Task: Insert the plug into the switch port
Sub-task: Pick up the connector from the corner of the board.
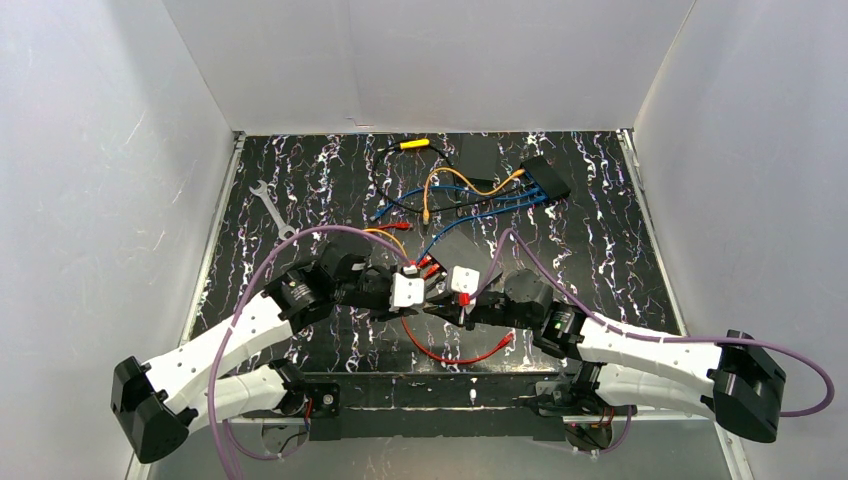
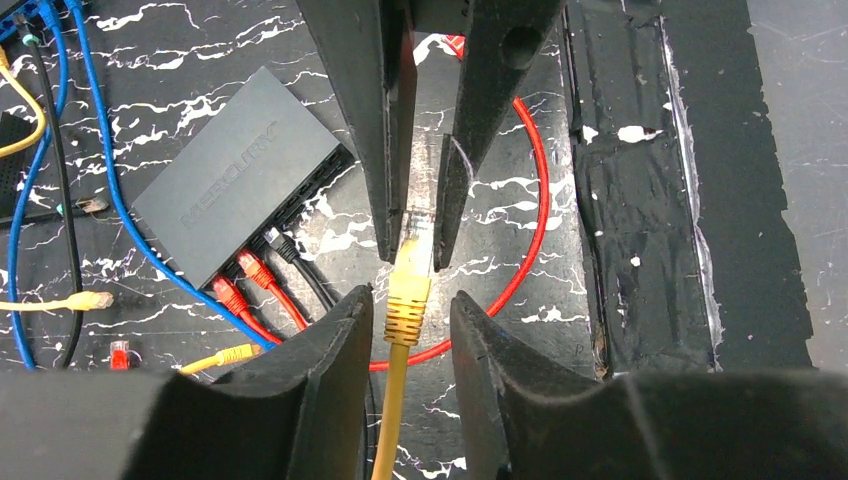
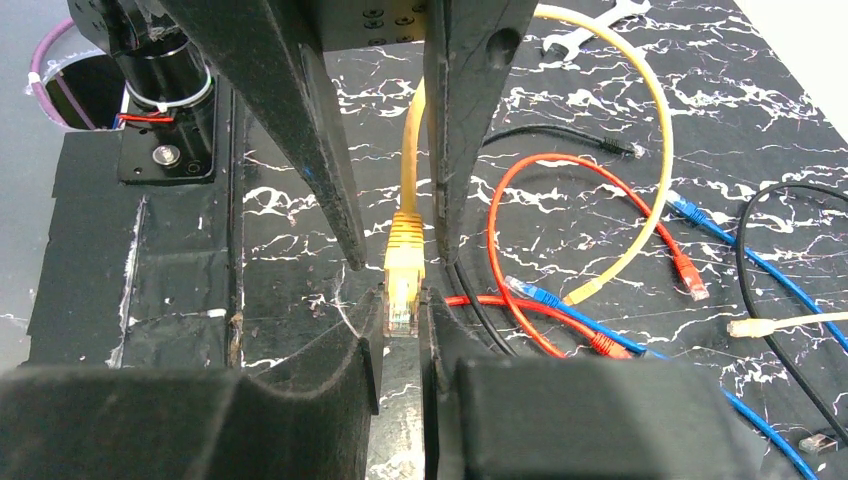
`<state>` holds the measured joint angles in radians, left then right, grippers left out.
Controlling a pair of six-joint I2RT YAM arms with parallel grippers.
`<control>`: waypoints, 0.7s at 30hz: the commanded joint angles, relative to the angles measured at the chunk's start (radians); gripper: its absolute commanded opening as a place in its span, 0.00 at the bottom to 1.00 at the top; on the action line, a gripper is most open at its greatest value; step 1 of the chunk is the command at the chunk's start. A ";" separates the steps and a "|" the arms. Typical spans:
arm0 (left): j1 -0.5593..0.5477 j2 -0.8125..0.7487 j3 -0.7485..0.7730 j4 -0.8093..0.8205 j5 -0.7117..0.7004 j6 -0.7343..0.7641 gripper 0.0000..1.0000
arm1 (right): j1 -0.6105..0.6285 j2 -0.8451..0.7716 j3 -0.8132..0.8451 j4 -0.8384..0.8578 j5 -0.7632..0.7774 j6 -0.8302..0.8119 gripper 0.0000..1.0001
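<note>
Left wrist, plug (image 2: 410, 272) between left jaws, gaps both sides

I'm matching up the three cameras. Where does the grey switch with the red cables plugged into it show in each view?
Top external: the grey switch lies near the middle of the table.
Left wrist: the switch is left of centre, lying at a slant.
Right wrist: it is not in this view.
Shared landmark: the black taped strip along the table's near edge, at the bottom, on the right, on the left.
</note>
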<state>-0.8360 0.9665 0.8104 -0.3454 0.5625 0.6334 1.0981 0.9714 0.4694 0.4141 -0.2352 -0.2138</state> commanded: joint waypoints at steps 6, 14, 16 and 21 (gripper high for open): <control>-0.002 0.018 0.017 -0.040 0.051 0.008 0.14 | -0.007 -0.022 0.035 0.052 -0.012 0.002 0.01; -0.002 0.032 0.078 -0.107 -0.053 -0.026 0.00 | -0.012 -0.022 0.028 0.062 0.031 0.021 0.01; -0.002 0.010 0.083 -0.094 -0.150 -0.048 0.00 | -0.012 -0.025 0.028 0.062 0.064 0.025 0.15; 0.014 -0.051 0.134 -0.087 -0.462 -0.072 0.00 | -0.012 -0.023 0.025 0.068 0.141 0.037 0.57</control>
<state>-0.8440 0.9779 0.8680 -0.4160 0.3866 0.5930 1.0920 0.9665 0.4694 0.4282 -0.1825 -0.1951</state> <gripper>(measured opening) 0.095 0.429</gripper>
